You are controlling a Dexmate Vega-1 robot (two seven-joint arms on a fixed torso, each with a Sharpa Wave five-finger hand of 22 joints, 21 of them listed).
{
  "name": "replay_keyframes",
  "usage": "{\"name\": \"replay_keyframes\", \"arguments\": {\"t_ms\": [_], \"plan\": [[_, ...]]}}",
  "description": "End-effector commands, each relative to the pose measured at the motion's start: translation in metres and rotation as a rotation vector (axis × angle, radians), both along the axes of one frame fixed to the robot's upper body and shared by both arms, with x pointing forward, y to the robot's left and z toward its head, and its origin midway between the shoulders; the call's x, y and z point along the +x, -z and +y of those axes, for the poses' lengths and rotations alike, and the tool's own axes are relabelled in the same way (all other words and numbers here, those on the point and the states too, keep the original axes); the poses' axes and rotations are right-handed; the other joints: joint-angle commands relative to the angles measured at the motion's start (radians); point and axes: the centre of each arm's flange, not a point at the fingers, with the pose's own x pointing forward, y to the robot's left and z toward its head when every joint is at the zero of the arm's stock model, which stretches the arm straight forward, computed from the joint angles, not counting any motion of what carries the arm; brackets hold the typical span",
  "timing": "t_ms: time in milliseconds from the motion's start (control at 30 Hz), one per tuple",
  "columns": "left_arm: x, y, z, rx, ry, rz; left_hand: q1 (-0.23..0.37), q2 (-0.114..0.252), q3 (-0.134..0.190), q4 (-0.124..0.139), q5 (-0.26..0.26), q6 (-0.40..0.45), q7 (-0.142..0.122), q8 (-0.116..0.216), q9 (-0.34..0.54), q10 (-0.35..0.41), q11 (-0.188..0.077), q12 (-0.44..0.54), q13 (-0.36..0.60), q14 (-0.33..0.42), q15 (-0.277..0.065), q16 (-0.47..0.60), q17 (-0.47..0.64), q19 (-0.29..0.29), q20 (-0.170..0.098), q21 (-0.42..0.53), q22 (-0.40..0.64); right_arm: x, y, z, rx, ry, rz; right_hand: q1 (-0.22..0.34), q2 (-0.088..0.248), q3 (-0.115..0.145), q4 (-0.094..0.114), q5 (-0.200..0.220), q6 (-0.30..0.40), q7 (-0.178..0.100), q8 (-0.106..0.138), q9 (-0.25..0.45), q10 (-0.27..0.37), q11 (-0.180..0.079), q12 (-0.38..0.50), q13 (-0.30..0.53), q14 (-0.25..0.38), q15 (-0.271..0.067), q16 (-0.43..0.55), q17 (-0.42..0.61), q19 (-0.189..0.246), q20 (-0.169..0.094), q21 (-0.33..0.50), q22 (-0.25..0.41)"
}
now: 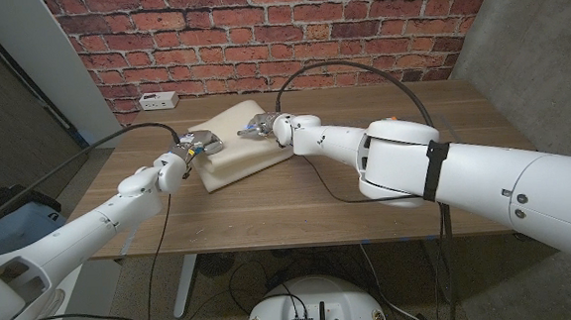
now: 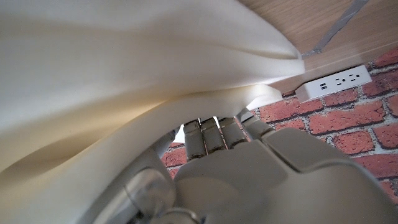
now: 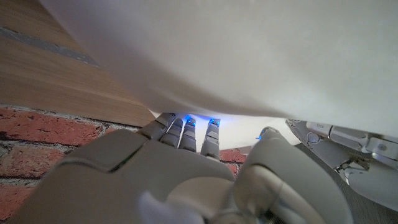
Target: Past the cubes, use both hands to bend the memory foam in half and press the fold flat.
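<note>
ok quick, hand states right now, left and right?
Left hand: holding the near-left edge of the memory foam, fingers on top of it.
Right hand: open at the foam's upper part, fingers on top of it.

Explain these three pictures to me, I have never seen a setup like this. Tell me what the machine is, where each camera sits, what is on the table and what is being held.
This is a two-armed robot standing at a wooden table. The wide picture comes from a camera on its head, looking down over both arms. The other two come from cameras on its wrists, looking along the palm side of each hand, so they appear turned. On the table lies a cream memory foam pad, with a white power strip near the brick wall. The left hand grips an edge of the foam and the right hand is open against the foam, which bulges up between them, partly folded.
</note>
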Motion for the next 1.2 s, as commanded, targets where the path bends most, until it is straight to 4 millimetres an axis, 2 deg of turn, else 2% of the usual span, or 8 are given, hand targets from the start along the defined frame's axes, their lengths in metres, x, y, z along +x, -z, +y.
{"name": "replay_keyframes", "arguments": {"t_ms": [33,133,400,567,700,967,1033,1200], "plan": [[-0.014,-0.01,0.007,-0.07,0.008,-0.16,-0.021,-0.041,-0.033,-0.008,0.003,-0.049,-0.014,-0.014,0.004,-0.016,0.005,-0.007,0.007,0.016,-0.045,0.008,0.008,-0.007,0.039,-0.015,0.005,0.0,0.004,-0.002,-0.06,0.036,-0.015,0.002,-0.005,0.004,-0.009,0.007,0.004,0.005,0.004,0.0,0.01,-0.006,0.007,0.003,0.007,-0.003,0.01,-0.001,0.045,0.036,-0.002,0.004],[-0.021,-0.012,0.008,-0.097,0.027,-0.237,-0.035,-0.052,-0.048,-0.012,0.006,-0.101,-0.037,-0.021,0.003,-0.051,0.011,-0.018,0.008,0.016,-0.04,0.008,0.01,-0.015,0.06,-0.025,0.006,0.0,0.006,-0.002,-0.066,0.04,-0.017,0.006,-0.004,0.006,-0.013,0.008,0.006,0.001,0.005,0.0,0.012,-0.007,0.007,0.003,0.01,-0.006,0.01,-0.002,0.048,0.036,-0.002,0.004],[-0.04,-0.016,0.012,-0.21,0.107,-0.461,-0.044,-0.053,-0.061,-0.028,0.011,-0.219,-0.097,-0.023,0.002,-0.121,-0.003,-0.028,0.01,-0.009,-0.038,0.003,0.012,-0.012,0.072,-0.038,0.008,0.0,0.004,-0.001,-0.057,0.028,-0.013,0.021,-0.002,0.013,-0.027,0.011,0.01,-0.001,0.008,0.0,0.022,-0.013,0.01,0.003,0.014,-0.013,0.009,-0.005,0.054,0.033,-0.005,0.004],[-0.048,-0.02,0.017,-0.325,0.169,-0.543,-0.051,-0.06,-0.073,-0.044,0.01,-0.313,-0.125,-0.024,0.002,-0.19,0.005,-0.033,0.011,-0.046,-0.027,0.0,0.012,-0.007,0.08,-0.047,0.01,-0.001,-0.001,0.002,-0.041,0.0,-0.013,0.035,-0.001,0.021,-0.04,0.013,0.019,-0.006,0.011,-0.001,0.036,-0.018,0.014,0.003,0.025,-0.023,0.01,-0.007,0.066,0.032,-0.005,0.004],[-0.054,-0.021,0.019,-0.41,0.224,-0.575,-0.058,-0.065,-0.081,-0.048,0.009,-0.352,-0.126,-0.023,0.002,-0.227,0.004,-0.035,0.012,-0.061,-0.022,0.0,0.013,0.0,0.08,-0.048,0.011,-0.002,-0.004,0.003,-0.027,-0.033,-0.013,0.045,0.0,0.026,-0.049,0.014,0.027,-0.007,0.014,-0.001,0.049,-0.02,0.017,0.004,0.037,-0.026,0.013,-0.008,0.075,0.034,-0.004,0.004],[-0.064,-0.021,0.023,-0.56,0.32,-0.628,-0.063,-0.069,-0.087,-0.052,0.01,-0.38,-0.125,-0.022,0.001,-0.237,0.008,-0.031,0.012,-0.073,-0.012,0.0,0.013,0.008,0.076,-0.048,0.012,-0.004,-0.009,0.008,0.032,-0.123,-0.008,0.063,0.002,0.038,-0.068,0.015,0.058,-0.005,0.022,-0.001,0.088,-0.019,0.026,0.004,0.072,-0.034,0.019,-0.009,0.102,0.036,-0.003,0.004],[-0.065,-0.02,0.025,-0.58,0.333,-0.625,-0.064,-0.069,-0.088,-0.053,0.01,-0.383,-0.125,-0.021,0.001,-0.238,0.009,-0.03,0.012,-0.074,-0.012,0.0,0.013,0.008,0.075,-0.049,0.012,-0.008,-0.013,0.009,0.084,-0.229,-0.04,0.067,0.002,0.04,-0.071,0.015,0.063,-0.006,0.023,-0.001,0.097,-0.018,0.028,0.005,0.079,-0.035,0.019,-0.009,0.106,0.037,-0.003,0.004],[-0.068,-0.016,0.026,-0.596,0.339,-0.619,-0.065,-0.071,-0.09,-0.054,0.01,-0.388,-0.123,-0.02,0.001,-0.24,0.012,-0.028,0.011,-0.077,-0.01,0.0,0.013,0.008,0.074,-0.05,0.012,-0.022,-0.017,0.004,0.2,-0.336,-0.122,0.077,0.004,0.047,-0.081,0.016,0.079,-0.005,0.027,-0.001,0.105,-0.018,0.028,0.005,0.092,-0.036,0.02,-0.009,0.117,0.037,-0.003,0.004]]}}
